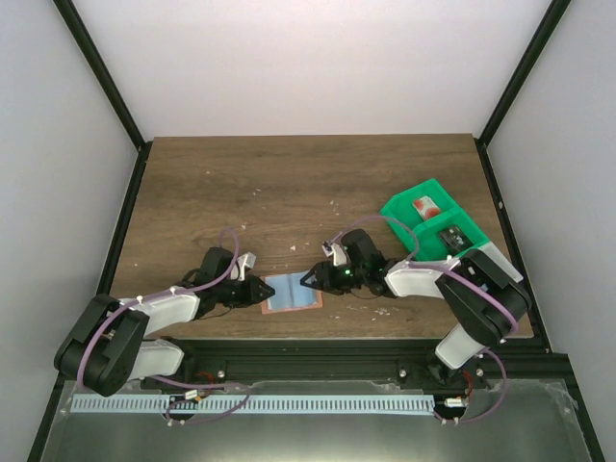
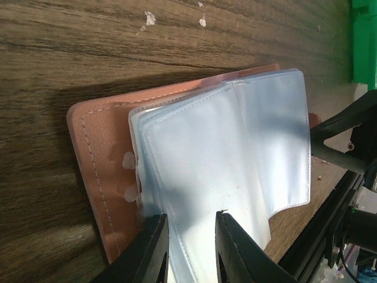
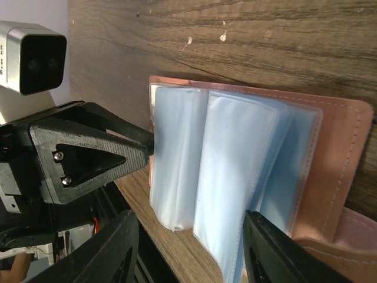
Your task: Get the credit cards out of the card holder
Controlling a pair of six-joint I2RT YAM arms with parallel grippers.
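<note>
The card holder (image 1: 292, 292) lies open on the table near the front edge, tan-pink cover down and light blue clear sleeves up. It also shows in the left wrist view (image 2: 224, 153) and the right wrist view (image 3: 235, 159). My left gripper (image 1: 258, 289) is at its left edge. Its jaws (image 2: 191, 227) stand narrowly apart over the sleeves. My right gripper (image 1: 313, 279) is at its right edge, half open (image 3: 191, 236) around the sleeves. A red and white card (image 1: 424, 206) and a dark card (image 1: 452, 236) lie in the green tray (image 1: 404, 209). No blue card shows.
The green compartment tray stands at the right, behind the right arm; its corner shows in the left wrist view (image 2: 365, 41). The black front rail (image 1: 318, 348) runs just below the holder. Dark frame posts border the table on both sides.
</note>
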